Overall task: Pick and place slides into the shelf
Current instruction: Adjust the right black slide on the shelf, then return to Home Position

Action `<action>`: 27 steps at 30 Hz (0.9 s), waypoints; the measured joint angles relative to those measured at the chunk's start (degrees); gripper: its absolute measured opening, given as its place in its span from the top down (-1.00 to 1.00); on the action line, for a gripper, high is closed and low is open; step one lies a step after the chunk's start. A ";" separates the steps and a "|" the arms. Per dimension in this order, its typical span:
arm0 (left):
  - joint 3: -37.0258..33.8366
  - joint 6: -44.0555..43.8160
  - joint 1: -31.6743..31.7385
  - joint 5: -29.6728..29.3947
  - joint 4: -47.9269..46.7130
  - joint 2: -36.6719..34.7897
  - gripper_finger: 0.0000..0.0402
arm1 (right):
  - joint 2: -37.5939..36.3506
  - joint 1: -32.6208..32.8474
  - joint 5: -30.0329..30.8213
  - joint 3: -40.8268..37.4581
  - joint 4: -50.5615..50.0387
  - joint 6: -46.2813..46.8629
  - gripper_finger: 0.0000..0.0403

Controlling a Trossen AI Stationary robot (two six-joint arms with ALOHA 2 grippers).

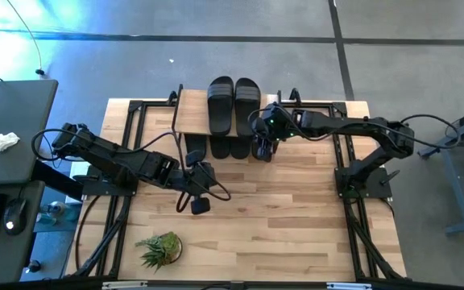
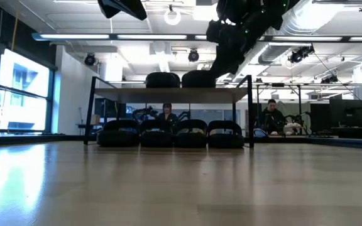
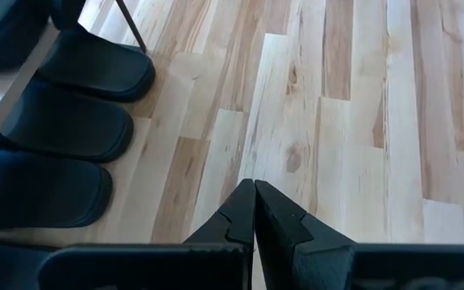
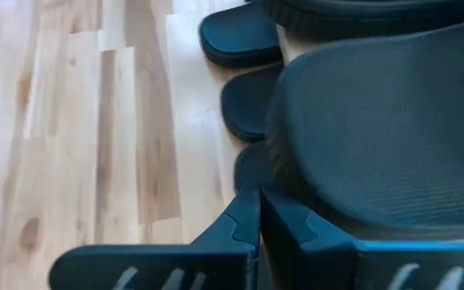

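Note:
The shelf (image 1: 190, 113) stands at the table's far middle. Two black slides (image 1: 221, 105) (image 1: 246, 103) lie on its wood top. Several more stand on the lower tier (image 2: 156, 134), their ends poking out toward the near side (image 1: 220, 147). My right gripper (image 4: 258, 197) is shut and slants down at the near end of the right-hand top slide (image 4: 377, 121), by the shelf's near right corner (image 1: 263, 149). My left gripper (image 3: 254, 189) is shut and empty. It hangs over bare table in front of the shelf (image 1: 200, 205). My right gripper's shut fingertips (image 4: 276, 211) sit right at the rim of the top slide's near end (image 4: 296, 189), slanting down from the table's near right side. Whether they touch the slide, I cannot tell. The slide lies flat on the shelf top.
A small potted plant (image 1: 159, 248) stands near the table's front left. Black frame rails (image 1: 127, 145) run along both sides of the table. A dark desk with a white cloth (image 1: 3, 143) stands to the left. People sit in the room behind (image 2: 272, 116).

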 joint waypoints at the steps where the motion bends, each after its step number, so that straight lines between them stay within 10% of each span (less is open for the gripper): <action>1: 0.00 0.00 0.00 0.00 0.08 0.00 1.00 | -0.02 0.23 -0.84 0.00 0.04 0.18 1.00; 17: 4.81 15.84 5.92 5.88 14.58 -9.66 1.00 | -29.01 3.67 -2.52 0.02 -0.15 11.11 1.00; 27: 1.28 16.91 8.20 8.81 12.46 -24.28 1.00 | -47.42 5.24 1.71 0.04 -19.06 17.49 1.00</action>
